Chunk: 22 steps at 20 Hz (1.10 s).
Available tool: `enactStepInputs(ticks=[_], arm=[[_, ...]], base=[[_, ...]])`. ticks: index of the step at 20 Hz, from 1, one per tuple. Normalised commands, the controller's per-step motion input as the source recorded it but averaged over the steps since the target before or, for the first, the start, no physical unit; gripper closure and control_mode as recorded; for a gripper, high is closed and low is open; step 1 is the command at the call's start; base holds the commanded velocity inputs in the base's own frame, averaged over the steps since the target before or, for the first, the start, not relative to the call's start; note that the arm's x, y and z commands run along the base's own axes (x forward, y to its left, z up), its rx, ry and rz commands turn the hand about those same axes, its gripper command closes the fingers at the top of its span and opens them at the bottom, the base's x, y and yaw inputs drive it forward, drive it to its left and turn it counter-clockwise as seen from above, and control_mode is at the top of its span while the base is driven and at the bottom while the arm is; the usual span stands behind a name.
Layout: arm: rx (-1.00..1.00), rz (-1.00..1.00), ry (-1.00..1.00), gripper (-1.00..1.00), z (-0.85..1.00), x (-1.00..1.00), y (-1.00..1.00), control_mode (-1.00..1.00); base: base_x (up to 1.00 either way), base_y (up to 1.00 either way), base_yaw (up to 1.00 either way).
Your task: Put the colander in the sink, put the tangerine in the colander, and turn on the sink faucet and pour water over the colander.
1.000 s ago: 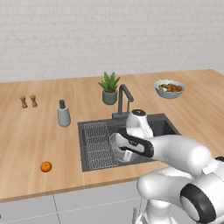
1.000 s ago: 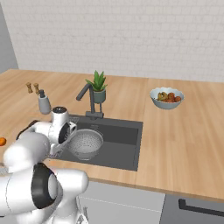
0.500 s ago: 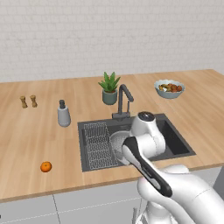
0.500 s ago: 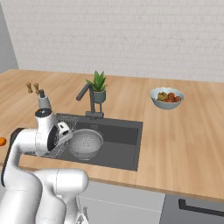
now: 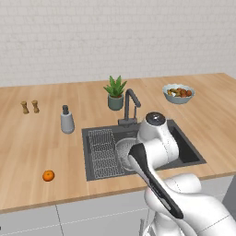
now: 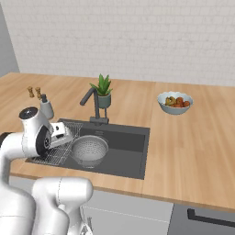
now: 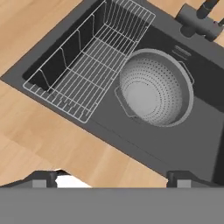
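Orange tangerine (image 5: 48,175) sits on the near-left worktop (image 5: 32,152), well apart from the sink (image 7: 175,144). Pincer (image 7: 111,177) wide, holding nothing, over the sink's near edge. Colander (image 7: 155,87) inside, beside the wire rack (image 7: 87,61). Faucet (image 5: 130,106) beyond.

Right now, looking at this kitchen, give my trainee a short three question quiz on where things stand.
1. True or false: the colander sits inside the sink.
2. Where is the tangerine? A in the colander, B on the counter, C in the claw.
3. Fill in: the wire rack lies ___ the colander.

Key: 1 true; 2 B; 3 beside.
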Motion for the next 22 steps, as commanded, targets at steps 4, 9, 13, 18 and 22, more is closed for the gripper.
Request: enactStepInputs(ticks=[4, 9, 13, 18, 22], arm=[[0.0, -0.22, 0.05, -1.0, 0.54, -0.45, 0.09, -1.0], [0.0, -0.17, 0.07, -1.0, 0.46, -0.4, 0.27, -1.0], [0.0, -0.11, 0.01, -1.0, 0.21, -0.34, 0.62, -1.0], [0.0, -0.05, 0.0, -1.0, 0.09, -0.33, 0.74, -1.0], [0.0, -0.03, 0.0, -1.0, 0.1, -0.26, 0.7, -1.0]], base=[[0.0, 0.0, 0.0], [0.0, 0.0, 0.0], [0.0, 0.0, 0.0], [0.0, 0.0, 0.0], [0.0, 0.0, 0.0]])
